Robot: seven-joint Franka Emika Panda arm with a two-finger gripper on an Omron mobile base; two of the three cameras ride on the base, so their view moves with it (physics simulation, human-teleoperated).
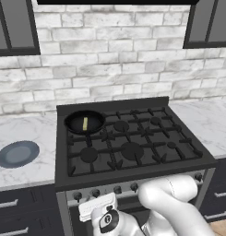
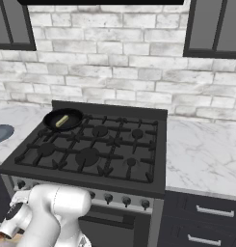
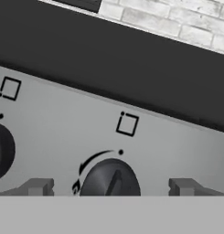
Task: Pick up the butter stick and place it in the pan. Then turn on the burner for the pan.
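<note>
The pale yellow butter stick (image 1: 85, 123) (image 2: 62, 120) lies inside the black pan (image 1: 74, 123) (image 2: 76, 116), which sits on the stove's back left burner. My gripper (image 3: 112, 187) is down in front of the stove's grey control panel. It is open, and its two grey fingertips (image 3: 38, 186) stand to either side of a black knob (image 3: 111, 180) without touching it. Another knob (image 3: 1, 150) shows at the left edge of the hand view. My white hand (image 1: 98, 206) hangs just below the row of knobs (image 1: 96, 192).
A blue-grey plate (image 1: 17, 153) (image 2: 0, 132) rests on the marble counter left of the stove. The black stove top (image 1: 133, 150) carries iron grates over several burners. Dark drawers (image 2: 201, 212) run under the right counter. A white brick wall stands behind.
</note>
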